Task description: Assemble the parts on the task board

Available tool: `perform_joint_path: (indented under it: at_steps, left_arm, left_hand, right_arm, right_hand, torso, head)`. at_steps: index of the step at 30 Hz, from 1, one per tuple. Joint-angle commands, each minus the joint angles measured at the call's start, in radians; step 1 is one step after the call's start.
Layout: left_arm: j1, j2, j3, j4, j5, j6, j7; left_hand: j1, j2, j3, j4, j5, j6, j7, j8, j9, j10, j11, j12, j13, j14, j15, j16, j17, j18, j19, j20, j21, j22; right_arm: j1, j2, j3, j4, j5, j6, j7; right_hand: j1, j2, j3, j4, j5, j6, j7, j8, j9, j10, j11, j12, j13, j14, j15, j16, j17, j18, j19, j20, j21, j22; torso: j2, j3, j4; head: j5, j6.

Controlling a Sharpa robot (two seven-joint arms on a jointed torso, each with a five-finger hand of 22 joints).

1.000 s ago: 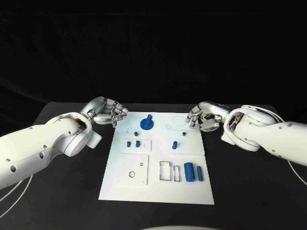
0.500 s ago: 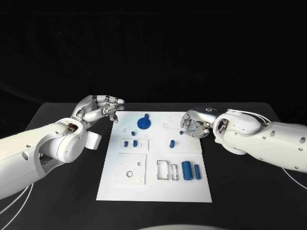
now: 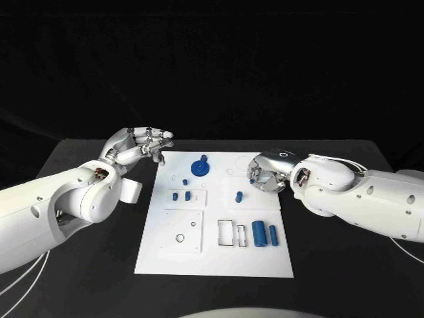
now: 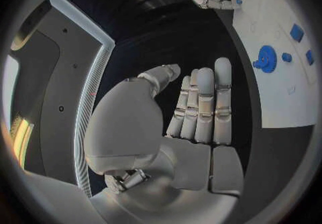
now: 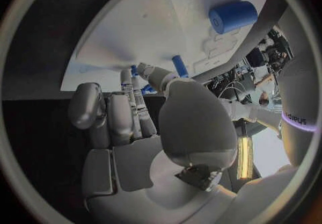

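Observation:
The white task board lies in the middle of the black table. On it are a blue gear, small blue pegs and two blue cylinders. My right hand hangs over the board's far right part with its fingers curled down. In the right wrist view its fingertips and thumb meet at a small blue piece; whether they grip it is unclear. My left hand is raised off the board's far left corner, with fingers straight and nothing in it.
The board has white inset plates and rectangular slots in its near half. Bare black table lies on both sides of the board. My two white forearms flank the board.
My right hand has moved left and nearer over the board, onto the spot where a small blue piece lay. My left hand has lifted.

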Motion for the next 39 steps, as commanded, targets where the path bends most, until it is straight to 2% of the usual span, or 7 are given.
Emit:
perform_joint_path:
  at_steps: [1,27,29,30,39]
  left_arm:
    - [-0.001,0.000,0.001,0.004,0.014,0.008,0.016]
    - [-0.001,0.001,0.001,0.007,0.001,0.019,-0.025]
    - [-0.001,0.001,0.001,0.008,0.000,0.018,-0.028]
    - [-0.001,0.001,0.001,0.008,-0.001,0.018,-0.029]
    - [-0.001,0.000,0.001,0.009,-0.006,0.017,-0.041]
  left_hand:
    - [-0.004,0.000,-0.005,-0.002,-0.001,-0.004,0.006,-0.006,-0.001,0.004,0.006,-0.007,-0.002,-0.004,0.001,-0.004,-0.001,0.015,0.005,0.000,-0.007,-0.002]
    - [0.004,0.004,-0.005,-0.005,-0.001,-0.009,0.009,-0.011,-0.002,0.001,0.008,-0.015,-0.002,-0.004,0.003,-0.003,-0.002,0.015,0.011,0.001,-0.013,-0.007]
    - [0.007,0.005,-0.005,-0.006,-0.001,-0.009,0.009,-0.011,-0.002,0.001,0.008,-0.016,-0.002,-0.004,0.003,-0.003,-0.002,0.015,0.012,0.001,-0.014,-0.007]
    - [0.008,0.005,-0.004,-0.007,-0.001,-0.010,0.009,-0.011,-0.002,0.001,0.008,-0.017,-0.002,-0.004,0.003,-0.003,-0.002,0.015,0.012,0.001,-0.014,-0.008]
    - [0.010,0.006,-0.004,-0.007,0.000,-0.010,0.009,-0.012,-0.002,0.001,0.009,-0.018,-0.002,-0.005,0.003,-0.003,-0.002,0.015,0.013,0.001,-0.015,-0.008]
  right_arm:
    - [-0.002,0.006,0.000,-0.003,-0.044,0.006,-0.020]
    - [-0.022,0.044,-0.003,-0.023,-0.147,0.087,-0.067]
    - [-0.024,0.046,-0.003,-0.023,-0.157,0.089,-0.072]
    - [-0.024,0.046,-0.003,-0.022,-0.160,0.089,-0.074]
    - [-0.028,0.046,-0.004,-0.015,-0.193,0.062,-0.096]
  right_hand:
    - [0.003,-0.007,0.009,-0.001,-0.005,0.006,0.002,-0.004,0.002,0.014,-0.003,-0.004,0.002,0.032,0.007,0.011,0.009,-0.016,0.011,0.002,0.015,0.011]
    - [0.026,0.010,0.022,-0.009,-0.017,0.050,-0.018,0.019,0.021,0.074,-0.024,0.000,0.028,0.031,-0.008,0.049,0.036,-0.027,0.034,-0.009,0.077,0.071]
    - [0.032,0.015,0.024,-0.012,-0.018,0.058,-0.021,0.024,0.025,0.083,-0.028,0.001,0.033,0.031,-0.011,0.053,0.039,-0.028,0.037,-0.011,0.085,0.079]
    - [0.044,0.024,0.030,-0.018,-0.039,0.067,-0.026,0.029,0.029,0.092,-0.031,0.002,0.038,0.031,-0.015,0.056,0.040,-0.029,0.039,-0.014,0.091,0.085]
    - [0.076,0.052,0.057,-0.040,-0.058,0.083,-0.029,0.039,0.040,0.109,-0.038,0.003,0.054,0.032,-0.021,0.065,0.046,-0.033,0.047,-0.022,0.110,0.104]
  torso:
    - [-0.001,0.0006,0.0004]
    - [-0.001,0.0005,-0.0005]
    - [-0.001,0.0008,-0.0007]
    - [-0.001,0.0008,-0.0006]
    - [-0.002,0.0010,-0.0006]
  head:
    - [0.000,-0.002]
    - [-0.002,-0.014]
    - [-0.002,-0.014]
    - [-0.002,-0.014]
    - [-0.004,-0.014]
